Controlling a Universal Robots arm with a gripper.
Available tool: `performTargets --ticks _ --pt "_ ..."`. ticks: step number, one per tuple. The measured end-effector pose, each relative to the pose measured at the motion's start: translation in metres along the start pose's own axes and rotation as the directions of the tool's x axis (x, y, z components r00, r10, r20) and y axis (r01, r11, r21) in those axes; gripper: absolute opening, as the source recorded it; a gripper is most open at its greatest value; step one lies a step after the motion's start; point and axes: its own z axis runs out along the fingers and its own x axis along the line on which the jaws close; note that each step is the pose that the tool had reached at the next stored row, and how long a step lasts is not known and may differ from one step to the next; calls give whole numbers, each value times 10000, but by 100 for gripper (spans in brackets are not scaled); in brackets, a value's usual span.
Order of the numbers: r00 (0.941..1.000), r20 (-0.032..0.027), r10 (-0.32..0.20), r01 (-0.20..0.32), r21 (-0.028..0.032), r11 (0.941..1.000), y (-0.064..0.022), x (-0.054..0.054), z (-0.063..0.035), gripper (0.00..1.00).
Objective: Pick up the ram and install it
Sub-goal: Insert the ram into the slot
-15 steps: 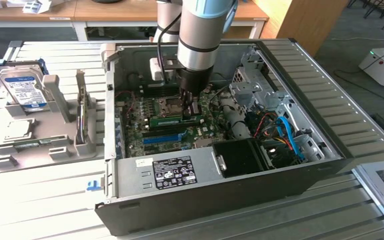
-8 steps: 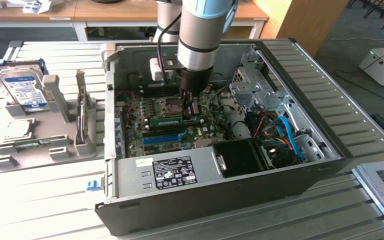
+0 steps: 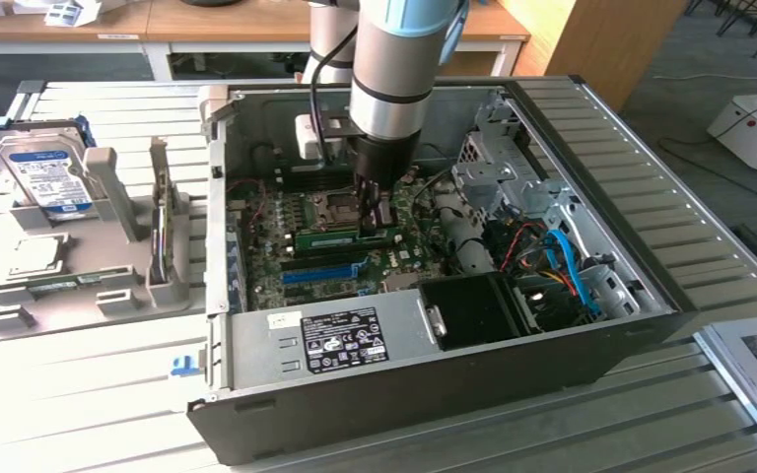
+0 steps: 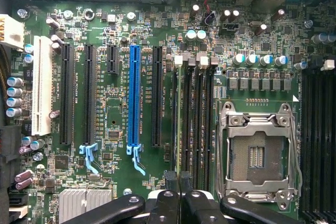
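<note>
Inside the open computer case point(image 3: 418, 394), the tool point(image 3: 378, 228) stood closed on the ram point(image 3: 336, 237), holding it at the memory slots point(image 4: 202, 124) beside the CPU socket point(image 4: 257, 153)

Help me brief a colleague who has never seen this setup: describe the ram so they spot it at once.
In the open computer case, find the square metal processor socket on the motherboard. Between it and the blue slot sits the ram, right under the hand. It is the only slim green stick there; neighbouring slots are dark and empty.
</note>
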Motion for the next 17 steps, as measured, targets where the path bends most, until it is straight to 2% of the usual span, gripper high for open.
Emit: performTargets --ticks 17 --pt "10000 -2 1 -1 -1 10000 0 1 38 11"
